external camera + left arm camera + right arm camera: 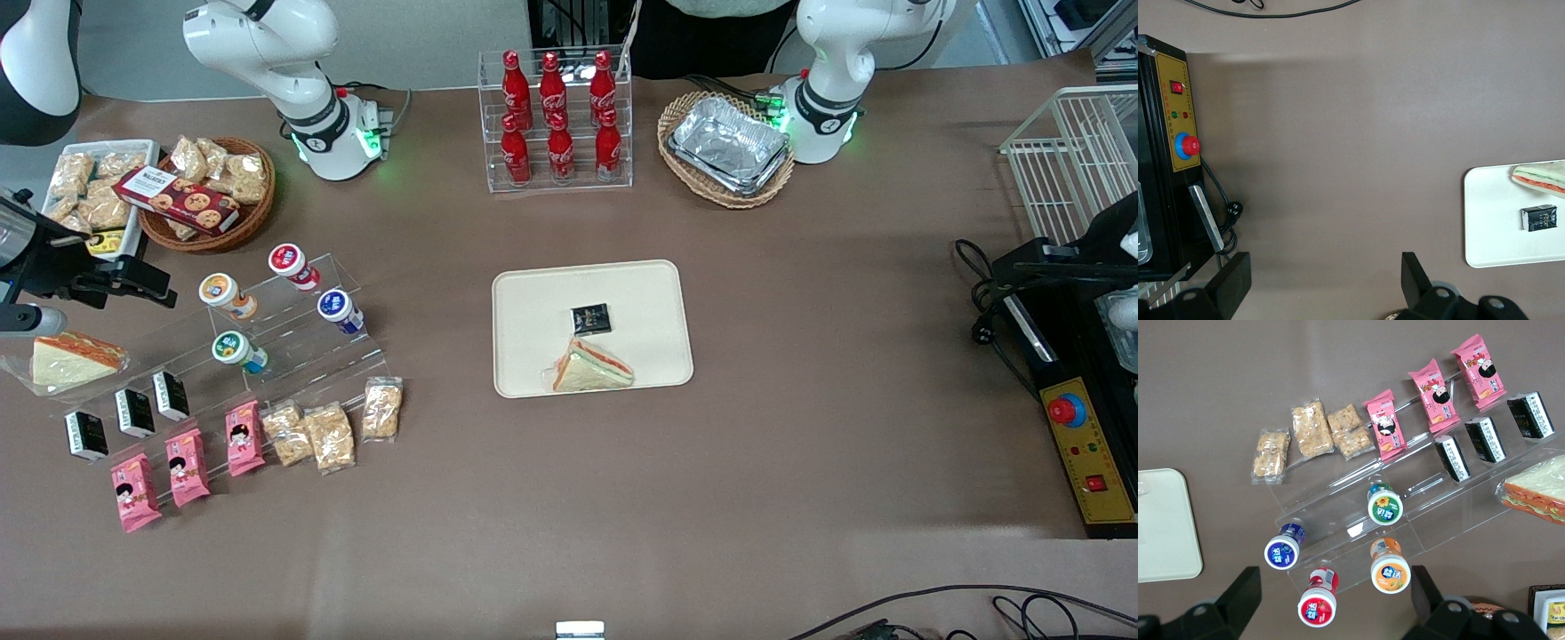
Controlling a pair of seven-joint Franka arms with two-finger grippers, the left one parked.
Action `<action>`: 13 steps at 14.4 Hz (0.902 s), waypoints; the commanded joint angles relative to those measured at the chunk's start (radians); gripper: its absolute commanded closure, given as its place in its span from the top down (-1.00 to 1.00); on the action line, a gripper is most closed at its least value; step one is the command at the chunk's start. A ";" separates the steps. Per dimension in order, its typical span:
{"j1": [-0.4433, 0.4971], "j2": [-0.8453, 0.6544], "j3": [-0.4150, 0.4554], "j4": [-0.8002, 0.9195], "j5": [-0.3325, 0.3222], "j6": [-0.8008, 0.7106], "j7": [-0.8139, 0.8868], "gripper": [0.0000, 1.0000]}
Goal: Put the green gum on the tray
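One small cylindrical green-lidded gum bottle is sitting on your clear acrylic stepped rack, well apart from the flat cream plastic tray; your two-finger gripper is hovering above, fingers seemingly apart.

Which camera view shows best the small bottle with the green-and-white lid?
The right wrist view: the gripper, open, hangs above the green gum, whose lid faces it. The front view shows it small; the left wrist view misses it.

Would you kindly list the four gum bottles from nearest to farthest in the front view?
Green-lidded cylindrical gum bottle → blue-lidded bottle → orange-lidded bottle → red-lidded bottle; the open pincer hangs beside them, toward the working arm's end.
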 commanded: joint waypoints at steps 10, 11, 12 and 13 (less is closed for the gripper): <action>-0.014 -0.003 -0.005 -0.003 -0.001 -0.019 -0.076 1.00; -0.014 -0.005 -0.005 -0.005 -0.001 -0.022 -0.082 1.00; -0.014 -0.008 -0.005 -0.021 -0.001 -0.025 -0.083 1.00; -0.013 -0.020 -0.007 -0.040 -0.001 -0.025 -0.083 1.00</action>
